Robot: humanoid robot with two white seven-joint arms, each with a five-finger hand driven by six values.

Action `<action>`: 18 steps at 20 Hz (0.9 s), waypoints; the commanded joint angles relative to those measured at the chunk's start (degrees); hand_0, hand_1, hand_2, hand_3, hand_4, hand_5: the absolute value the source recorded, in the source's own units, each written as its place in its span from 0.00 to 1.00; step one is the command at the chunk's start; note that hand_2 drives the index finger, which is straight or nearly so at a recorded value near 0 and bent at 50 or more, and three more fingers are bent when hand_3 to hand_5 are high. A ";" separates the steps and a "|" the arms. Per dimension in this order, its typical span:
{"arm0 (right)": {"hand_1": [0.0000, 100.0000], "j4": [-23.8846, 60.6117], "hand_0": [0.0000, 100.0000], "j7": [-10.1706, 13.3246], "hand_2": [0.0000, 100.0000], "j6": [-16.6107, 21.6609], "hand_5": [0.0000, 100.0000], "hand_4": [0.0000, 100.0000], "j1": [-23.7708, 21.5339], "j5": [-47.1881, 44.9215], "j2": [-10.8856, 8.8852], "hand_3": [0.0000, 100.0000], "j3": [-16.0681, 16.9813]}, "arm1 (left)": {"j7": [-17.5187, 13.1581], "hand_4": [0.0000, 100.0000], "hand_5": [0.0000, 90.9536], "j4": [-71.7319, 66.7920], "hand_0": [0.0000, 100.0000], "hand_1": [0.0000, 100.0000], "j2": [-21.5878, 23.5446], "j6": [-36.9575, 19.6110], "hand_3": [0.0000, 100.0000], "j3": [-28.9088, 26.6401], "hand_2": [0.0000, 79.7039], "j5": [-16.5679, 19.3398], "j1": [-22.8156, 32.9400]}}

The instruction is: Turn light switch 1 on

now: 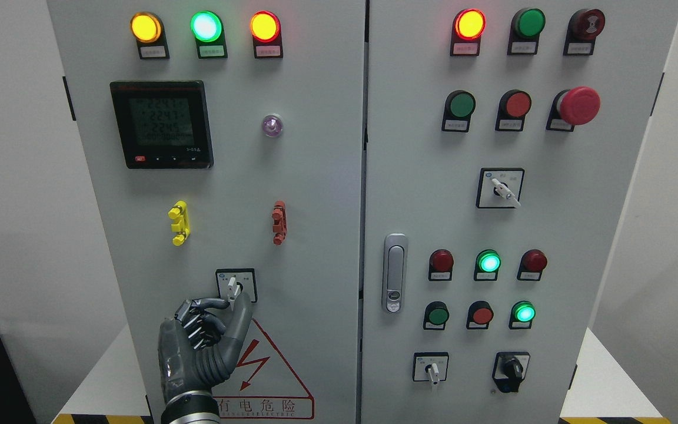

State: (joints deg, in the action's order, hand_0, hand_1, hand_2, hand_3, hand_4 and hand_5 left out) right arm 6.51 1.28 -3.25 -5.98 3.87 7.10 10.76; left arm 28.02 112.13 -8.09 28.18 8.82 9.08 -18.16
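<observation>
1. We face a grey electrical cabinet [315, 176] with two doors; its left door carries three lit lamps along the top edge, a digital meter [161, 124] below them, and a hazard triangle [268, 365] near the bottom edge.
2. Our left hand [206, 341] rises from the lower left, in front of the left door, just above the bottom edge. The right hand is not visible.
3. The fingers [239, 321] are partly curled: thumb and forefinger close around the handle from below, apparently pinching it, the remaining ones folded into the palm.
4. The rotary switch [235, 285], which we take to be light switch 1, sits in a black-framed plate low on the left door, directly above the hazard triangle. Its small white handle points roughly upward.
5. We judge the handle rigid, light and smooth, turning against a spring detent. It is best pinched across its flat sides near the tip, then twisted firmly without pulling outward.
</observation>
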 commanded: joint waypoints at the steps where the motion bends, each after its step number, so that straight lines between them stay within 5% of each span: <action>1: 0.00 0.00 0.00 -0.05 0.00 -0.01 0.00 0.00 0.00 0.00 -0.07 0.00 -0.03 | 0.10 0.94 0.89 -0.16 0.13 0.66 -0.09 0.21 0.93 -0.04 0.72 0.06 -0.47; 18: 0.00 0.00 0.00 -0.05 0.00 -0.01 0.00 0.00 0.00 0.00 0.02 0.00 0.05 | 0.10 0.95 0.91 -0.16 0.15 0.65 -0.18 1.26 0.95 0.05 0.73 -0.11 -1.44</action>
State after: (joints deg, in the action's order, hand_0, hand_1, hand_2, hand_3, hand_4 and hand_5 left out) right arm 6.50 1.28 -3.24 -5.98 3.87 7.10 10.77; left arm 28.10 112.00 -8.22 28.91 8.83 9.01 -19.32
